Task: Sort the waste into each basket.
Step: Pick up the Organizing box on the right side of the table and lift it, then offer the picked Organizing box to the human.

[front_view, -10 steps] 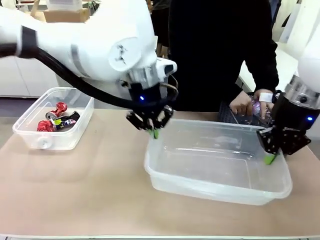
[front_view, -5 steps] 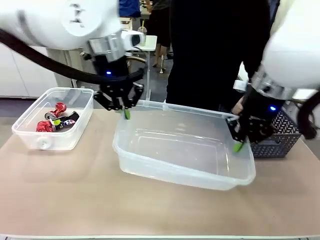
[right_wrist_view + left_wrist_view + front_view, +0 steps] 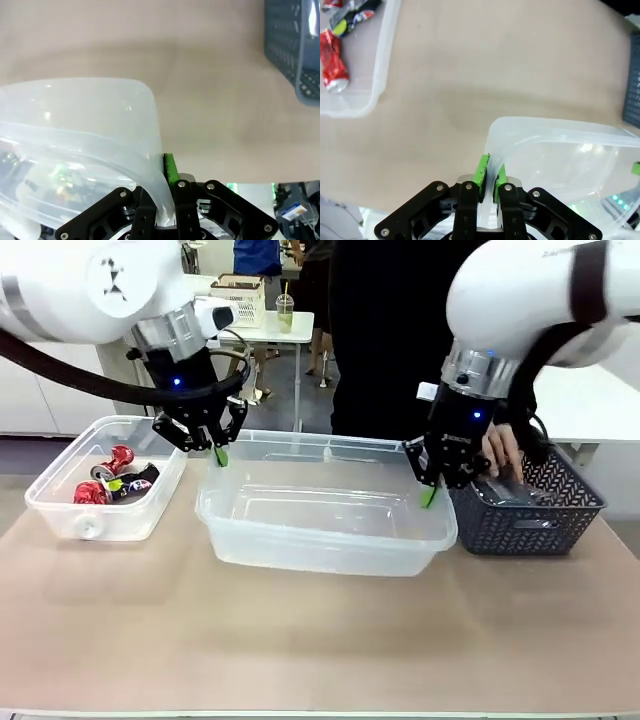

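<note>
Now clamped tight on the big tub (image 3: 320, 545): left tool (image 3: 219, 453) on its far left corner, right tool (image 3: 430, 494) on its right rim. Well off to the left, cans (image 3: 100, 480).

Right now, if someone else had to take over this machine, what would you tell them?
Both arms hold the big tub: left gripper shut on its left rim corner, right gripper shut on its right rim.
The big tub is empty, mid-table.
The small tub on the left holds crushed cans.
A person's hand reaches into the grey basket on the right, where clear plastic seems to lie.
Done: cans binned.
Left: plastic waste, probably into the big tub.
</note>
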Robot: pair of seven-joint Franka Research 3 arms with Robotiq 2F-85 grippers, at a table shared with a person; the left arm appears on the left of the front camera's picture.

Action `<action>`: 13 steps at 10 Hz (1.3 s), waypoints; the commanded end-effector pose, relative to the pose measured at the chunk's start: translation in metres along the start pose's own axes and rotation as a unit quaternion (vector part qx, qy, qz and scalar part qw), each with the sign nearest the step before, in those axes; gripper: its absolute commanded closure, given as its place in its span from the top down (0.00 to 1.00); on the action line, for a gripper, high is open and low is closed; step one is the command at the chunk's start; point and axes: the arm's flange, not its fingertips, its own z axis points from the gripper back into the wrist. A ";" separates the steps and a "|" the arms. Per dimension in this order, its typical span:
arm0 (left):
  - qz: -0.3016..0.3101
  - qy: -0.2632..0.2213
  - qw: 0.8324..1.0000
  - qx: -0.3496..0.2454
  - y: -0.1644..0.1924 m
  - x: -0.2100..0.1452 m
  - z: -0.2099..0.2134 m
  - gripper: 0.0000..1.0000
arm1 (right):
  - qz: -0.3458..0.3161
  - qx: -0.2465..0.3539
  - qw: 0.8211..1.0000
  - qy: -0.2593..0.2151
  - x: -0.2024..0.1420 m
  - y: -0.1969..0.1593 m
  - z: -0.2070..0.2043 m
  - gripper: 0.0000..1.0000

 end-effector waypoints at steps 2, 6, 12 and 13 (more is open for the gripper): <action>0.000 0.000 1.000 0.000 0.000 0.000 0.000 0.00 | 0.000 0.000 1.000 0.000 0.000 0.000 0.000 0.00; 0.000 0.000 1.000 0.000 0.000 0.000 0.000 0.00 | 0.000 0.000 1.000 0.000 0.000 0.000 0.000 0.00; 0.000 0.000 1.000 0.000 0.000 0.000 0.000 0.00 | 0.000 0.000 1.000 0.000 0.000 0.000 0.000 0.00; 0.000 0.000 1.000 0.000 0.000 0.000 0.000 0.00 | 0.000 0.000 1.000 0.000 0.000 0.000 0.000 0.00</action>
